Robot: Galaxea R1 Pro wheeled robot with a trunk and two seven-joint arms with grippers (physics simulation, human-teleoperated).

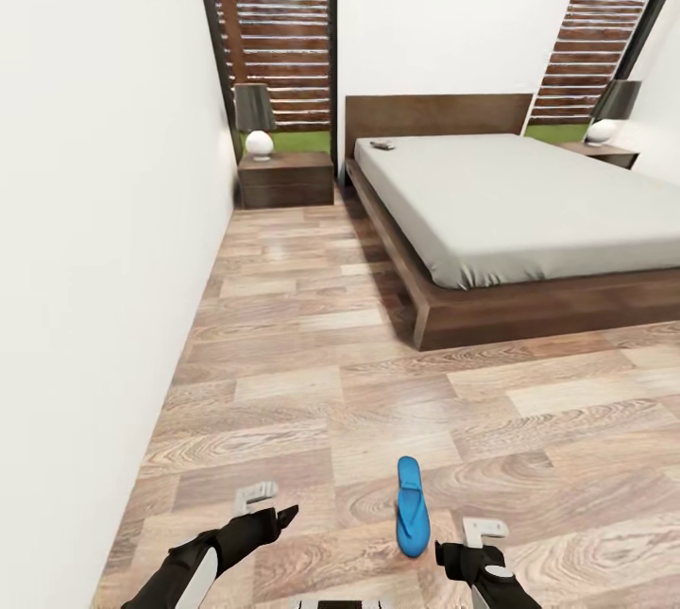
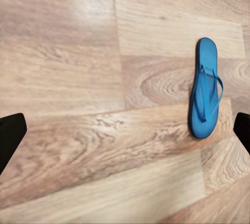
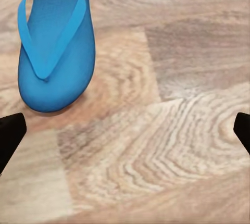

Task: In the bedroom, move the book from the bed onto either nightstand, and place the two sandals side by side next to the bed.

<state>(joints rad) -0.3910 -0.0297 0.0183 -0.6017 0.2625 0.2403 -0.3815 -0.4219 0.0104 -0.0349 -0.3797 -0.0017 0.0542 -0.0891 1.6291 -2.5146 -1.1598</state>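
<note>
Both hands sit low at the bottom of the head view, above the wood floor (image 1: 312,373). The left hand (image 1: 269,507) is at the lower left and the right hand (image 1: 469,543) is at the lower right. Each hand is released, with its black fingers spread wide and nothing between them. In the left wrist view the fingertips (image 2: 10,138) peek in at the two side edges, far apart. The right wrist view shows the same thing, with black fingertips (image 3: 10,133) at each side edge.

One blue sandal (image 1: 411,505) lies flat on the floor between the two hands, a bit nearer the right one. In the left wrist view the sandal (image 2: 204,88) is whole, at the right side of the frame, straps up. The right wrist view shows just one rounded end of the sandal (image 3: 54,47) at the upper left, big and close, with its thin straps meeting in a V.

Only the head view looks far across the room. The bed (image 1: 529,212) fills the middle right, with a dark wood frame and a pale mattress. A small flat thing, the book (image 1: 382,145), lies on the mattress near the headboard, too small to read. A dark nightstand (image 1: 286,179) stands just beside the bed at the upper left, with a lamp (image 1: 256,121) on top. Another nightstand (image 1: 604,154) with a lamp (image 1: 612,111) is at the far right.
</note>
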